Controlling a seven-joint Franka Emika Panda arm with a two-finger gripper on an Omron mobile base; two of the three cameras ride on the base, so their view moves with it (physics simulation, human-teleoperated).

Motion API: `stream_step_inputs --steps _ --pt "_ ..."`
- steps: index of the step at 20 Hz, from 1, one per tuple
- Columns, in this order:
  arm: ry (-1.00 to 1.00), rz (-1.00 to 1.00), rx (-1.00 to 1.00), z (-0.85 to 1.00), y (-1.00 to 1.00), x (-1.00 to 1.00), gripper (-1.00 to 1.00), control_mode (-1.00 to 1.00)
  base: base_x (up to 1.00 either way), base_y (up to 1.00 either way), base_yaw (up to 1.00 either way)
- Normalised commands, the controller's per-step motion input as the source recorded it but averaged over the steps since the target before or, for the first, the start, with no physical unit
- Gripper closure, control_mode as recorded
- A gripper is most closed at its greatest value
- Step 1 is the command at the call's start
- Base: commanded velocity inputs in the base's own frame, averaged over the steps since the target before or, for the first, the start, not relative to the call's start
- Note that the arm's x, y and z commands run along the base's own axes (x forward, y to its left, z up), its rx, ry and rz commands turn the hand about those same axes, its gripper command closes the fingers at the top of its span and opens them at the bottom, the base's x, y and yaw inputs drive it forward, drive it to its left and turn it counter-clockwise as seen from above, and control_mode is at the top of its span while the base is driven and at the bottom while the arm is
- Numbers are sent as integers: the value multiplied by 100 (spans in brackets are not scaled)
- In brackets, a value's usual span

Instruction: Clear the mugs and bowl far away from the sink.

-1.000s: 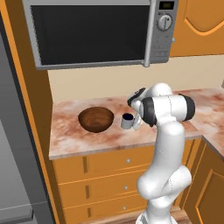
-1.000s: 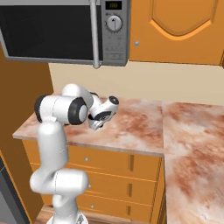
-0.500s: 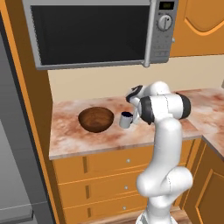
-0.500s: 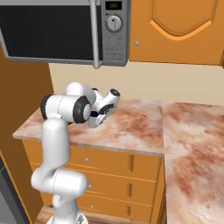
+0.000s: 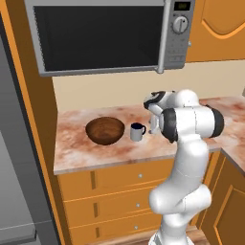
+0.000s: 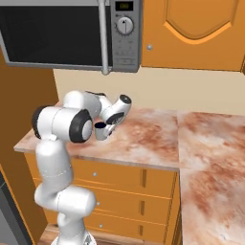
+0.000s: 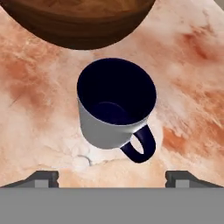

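Now the mug [image 7: 114, 107], pale grey with navy inside and navy handle, stands upright on the marbled bench [image 5: 95, 148], just right of the wooden bowl [image 5: 105, 130] and apart from it by a narrow gap. Hand view: mug sits free between and ahead of the two finger tips [image 7: 43, 178], which stand wide at either edge of the frame, neither touching it; handle points toward the camera and somewhat to the right. Bowl's brown rim crosses the top of that view, close behind the mug. Tool [image 5: 152, 125] is released, jaws spread, holding nothing; it hovers just beside the mug on its right in the left base view. Right base view: mug [image 6: 100, 130] shows just right of the arm's elbow, with the wrist bent down over it. Microwave [image 5: 107, 36] hangs above the bench; orange drawers [image 5: 115, 179] below it. Bench runs on to the right and turns a corner toward the camera in the right base view.
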Motion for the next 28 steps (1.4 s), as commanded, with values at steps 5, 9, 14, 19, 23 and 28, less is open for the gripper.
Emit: stream_step_inputs --steps 5,9,14,19,23,28 --pt "-20 0 -3 64 0 -98 -100 -100 0 0 0" --pt "-17 0 -2 53 0 -100 -100 -100 0 0 0" --pt "-7 0 -1 37 1 -100 -100 -100 0 0 0" --pt "-5 0 -1 34 4 -100 -100 -100 0 0 0" --pt "0 0 0 12 12 -74 -100 100 -24 9 0" --pt "0 0 0 0 0 0 -100 100 -84 53 25"
